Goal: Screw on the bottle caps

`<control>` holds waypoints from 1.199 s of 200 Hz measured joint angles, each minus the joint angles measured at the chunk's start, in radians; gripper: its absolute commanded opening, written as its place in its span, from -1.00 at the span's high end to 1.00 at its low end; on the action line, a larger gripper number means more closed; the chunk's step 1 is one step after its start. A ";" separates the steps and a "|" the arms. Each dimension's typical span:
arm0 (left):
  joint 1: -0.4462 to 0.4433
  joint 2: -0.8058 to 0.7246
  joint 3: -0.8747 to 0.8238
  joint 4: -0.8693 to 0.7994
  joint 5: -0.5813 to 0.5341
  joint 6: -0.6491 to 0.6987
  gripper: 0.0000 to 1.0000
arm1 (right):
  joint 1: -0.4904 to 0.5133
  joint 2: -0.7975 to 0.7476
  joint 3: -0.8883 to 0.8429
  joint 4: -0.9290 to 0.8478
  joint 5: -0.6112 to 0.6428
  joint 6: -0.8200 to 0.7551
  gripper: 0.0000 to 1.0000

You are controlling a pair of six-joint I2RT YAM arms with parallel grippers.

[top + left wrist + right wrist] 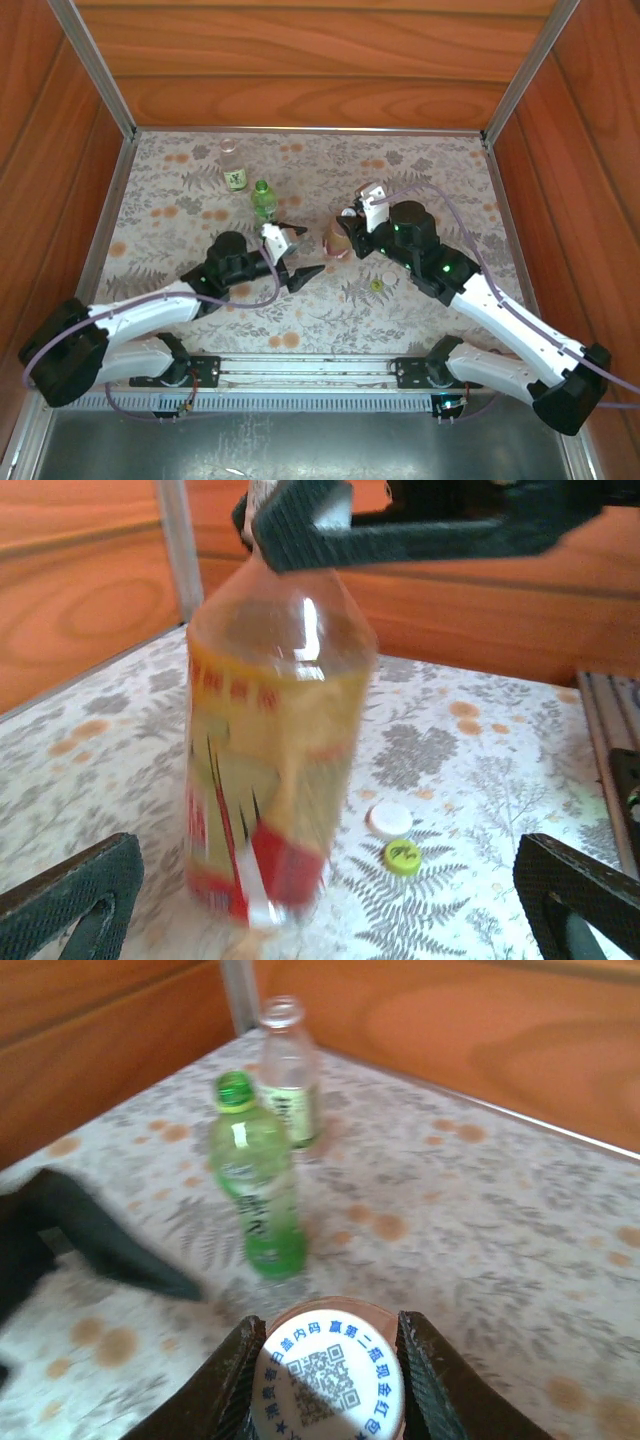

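Closest to you, in the right wrist view, is the white round plastic cap with blue print [325, 1380]. It sits on the neck of the plastic bottle of reddish-amber liquid [275, 760]. Your right gripper [330, 1355] is clamped on this cap from both sides. Your left gripper [325, 880] has its jaws wide apart, one on each side of the amber bottle, not touching it, so nothing holds the body. If you twist now, I think the bottle can turn together with the cap, or lean and fall. Just beside the amber bottle lie a plain white cap [390, 820] and a yellow-green cap [402, 856]. A falling bottle may push them away. Beyond the amber bottle stand the green plastic bottle [255, 1190] and the clear labelled bottle [285, 1070].
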 measured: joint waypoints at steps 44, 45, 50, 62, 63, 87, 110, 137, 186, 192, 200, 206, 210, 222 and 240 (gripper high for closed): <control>0.000 -0.200 -0.204 0.010 -0.221 -0.053 -1.00 | -0.140 0.248 0.058 0.148 0.057 -0.004 0.52; 0.000 -0.204 -0.207 0.010 -0.226 -0.055 -1.00 | -0.143 0.254 0.061 0.151 0.057 -0.004 0.52; 0.000 -0.224 -0.228 0.010 -0.244 -0.058 -1.00 | -0.162 0.295 0.085 0.160 0.051 -0.004 0.52; 0.000 -0.259 -0.262 0.009 -0.278 -0.066 -1.00 | -0.200 0.388 0.146 0.183 0.043 -0.004 0.52; 0.000 -0.261 -0.264 0.009 -0.283 -0.066 -1.00 | -0.202 0.393 0.150 0.184 0.042 -0.004 0.51; 0.001 -0.294 -0.290 0.010 -0.321 -0.071 -1.00 | -0.266 0.557 0.277 0.230 0.010 -0.001 0.46; 0.001 -0.296 -0.293 0.010 -0.343 -0.070 -1.00 | -0.303 0.684 0.402 0.225 -0.004 0.001 0.43; 0.002 -0.294 -0.294 0.010 -0.357 -0.067 -1.00 | -0.329 0.803 0.475 0.235 -0.030 0.011 0.43; 0.007 -0.293 -0.295 0.011 -0.360 -0.064 -1.00 | -0.341 0.883 0.496 0.263 -0.061 0.011 0.21; 0.008 -0.291 -0.295 0.011 -0.360 -0.064 -1.00 | -0.341 0.883 0.496 0.263 -0.063 0.011 0.10; 0.009 -0.283 -0.295 0.013 -0.360 -0.061 -1.00 | -0.341 0.883 0.496 0.262 -0.068 0.009 -0.05; 0.014 -0.275 -0.295 0.014 -0.359 -0.060 -1.00 | -0.341 0.883 0.494 0.262 -0.071 0.004 -0.17; 0.017 -0.269 -0.295 0.014 -0.359 -0.056 -1.00 | -0.341 0.882 0.493 0.260 -0.072 0.011 -0.25; 0.032 -0.249 -0.294 0.014 -0.357 -0.050 -1.00 | -0.341 0.877 0.488 0.253 -0.077 0.000 -0.48; 0.077 -0.221 -0.286 0.012 -0.342 -0.043 -1.00 | -0.341 0.859 0.482 0.236 -0.084 -0.020 -0.73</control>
